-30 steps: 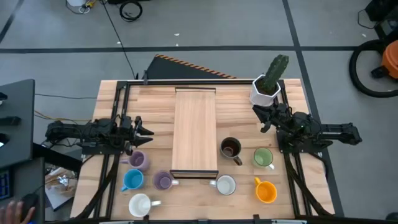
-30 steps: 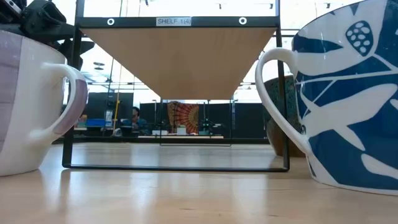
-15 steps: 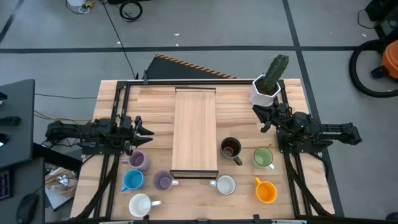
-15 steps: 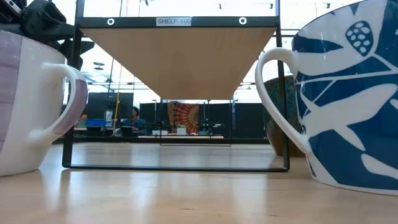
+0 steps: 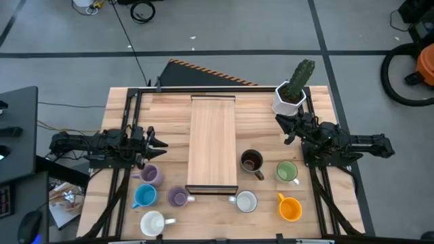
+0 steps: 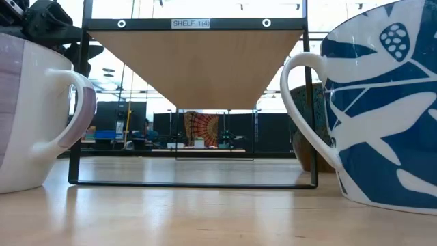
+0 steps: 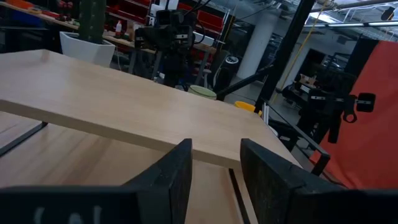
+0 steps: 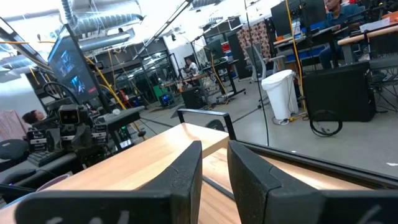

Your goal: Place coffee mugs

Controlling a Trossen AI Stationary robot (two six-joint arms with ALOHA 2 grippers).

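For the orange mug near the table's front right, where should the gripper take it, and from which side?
Probably by the rim, from above. The orange mug stands upright, mouth open upward, so one finger can go inside the wall and one outside. Its handle points toward the shelf, so grip the wall away from it. The right gripper, nearest, holds nothing; the green mug lies between.

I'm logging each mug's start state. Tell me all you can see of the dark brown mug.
The brown mug is small, round and glossy, like glazed ceramic, dark brown inside, dark teal-green above and brown below outside. It stands upright on the table, mouth up, seemingly empty. Its handle points toward the near right. It sits just right of the shelf, close to its edge, left of the green mug and apart from it. Neither claw touches it.
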